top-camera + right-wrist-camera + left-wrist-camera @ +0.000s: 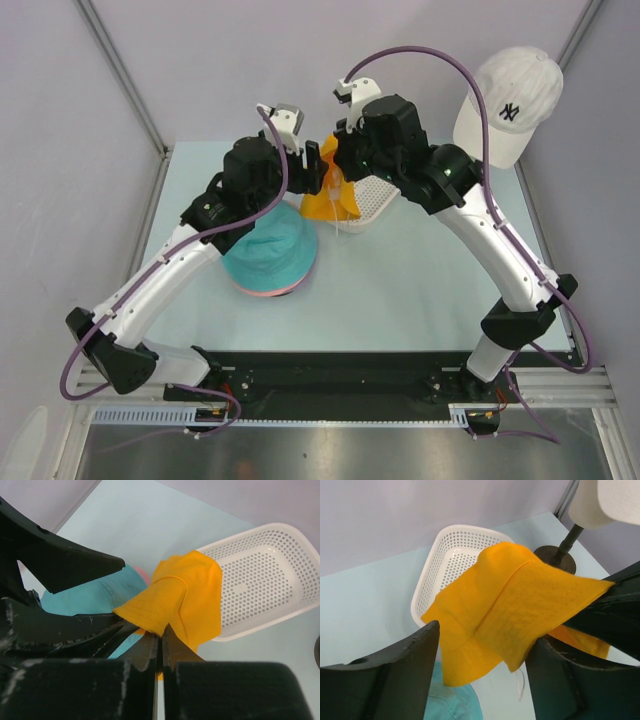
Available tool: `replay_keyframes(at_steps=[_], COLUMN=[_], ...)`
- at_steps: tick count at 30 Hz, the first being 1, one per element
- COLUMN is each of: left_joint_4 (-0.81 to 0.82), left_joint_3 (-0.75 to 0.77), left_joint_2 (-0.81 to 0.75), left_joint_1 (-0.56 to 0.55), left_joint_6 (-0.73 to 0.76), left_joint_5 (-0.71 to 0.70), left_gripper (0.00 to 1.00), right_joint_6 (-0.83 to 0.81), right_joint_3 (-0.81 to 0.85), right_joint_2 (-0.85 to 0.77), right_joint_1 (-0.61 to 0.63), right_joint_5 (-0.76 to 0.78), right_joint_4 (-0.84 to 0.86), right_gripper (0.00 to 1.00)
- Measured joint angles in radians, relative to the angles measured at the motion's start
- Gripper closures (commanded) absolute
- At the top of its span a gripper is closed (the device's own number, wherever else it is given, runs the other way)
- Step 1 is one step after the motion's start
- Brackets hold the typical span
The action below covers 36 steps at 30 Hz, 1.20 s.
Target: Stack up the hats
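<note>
An orange hat (325,200) hangs folded in the air above the table's far middle, pinched at its brim by my right gripper (161,637), which is shut on it. My left gripper (487,637) stands open, one finger on each side of the orange hat's (515,610) drooping lower edge; I cannot tell whether they touch it. Below and to the left, a teal hat (268,250) lies on the table on top of a pink hat (265,293), of which only a thin rim shows. The lavender hat is hidden.
A white perforated basket (375,200) sits just behind the orange hat. A white baseball cap (510,105) rests on a beige mannequin head at the back right, and its dark stand (555,557) is beside the basket. Grey walls close in the back and sides.
</note>
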Motion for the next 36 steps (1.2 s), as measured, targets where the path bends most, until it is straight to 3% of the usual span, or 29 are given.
replay_keyframes(at_steps=[2,4,5,8,10,15,18,22,28,36], left_joint_4=[-0.004,-0.006,-0.005,0.006,0.02,0.04,0.029,0.007,-0.001,-0.005], left_joint_3=[-0.009,-0.011,-0.012,-0.014,-0.015,-0.011,0.014,0.027,0.033,0.132], left_joint_2=[0.0,0.001,0.001,0.002,0.006,0.027,0.051,0.056,0.05,0.079], left_joint_1=[-0.001,-0.002,-0.002,-0.002,-0.002,-0.008,-0.011,-0.01,-0.007,-0.005], left_joint_6=[-0.01,-0.023,-0.027,-0.036,-0.04,-0.007,0.048,0.138,0.243,0.346], left_joint_5=[-0.002,-0.002,0.0,0.018,0.026,0.031,0.024,0.035,0.049,0.038], left_gripper=[0.37,0.5,0.64,0.93,1.0,1.0,0.99,1.0,1.0,1.0], right_joint_6=[0.003,0.005,0.006,0.01,0.01,-0.003,-0.013,-0.021,-0.02,0.013], right_joint_3=[-0.001,-0.002,-0.003,-0.016,-0.033,-0.08,-0.115,-0.222,-0.358,-0.372], right_joint_2=[-0.005,-0.014,-0.019,-0.043,-0.061,-0.09,-0.096,-0.137,-0.201,-0.219], right_joint_1=[0.001,0.001,0.001,0.002,0.001,0.0,-0.026,-0.122,-0.288,-0.319], right_joint_5=[0.004,0.008,0.01,0.019,0.031,0.071,0.093,0.117,0.137,-0.002], right_joint_4=[-0.001,-0.002,-0.002,-0.001,0.001,0.0,0.002,0.024,0.041,0.098], right_gripper=[1.0,1.0,1.0,1.0,1.0,0.94,0.84,0.68,0.55,0.28])
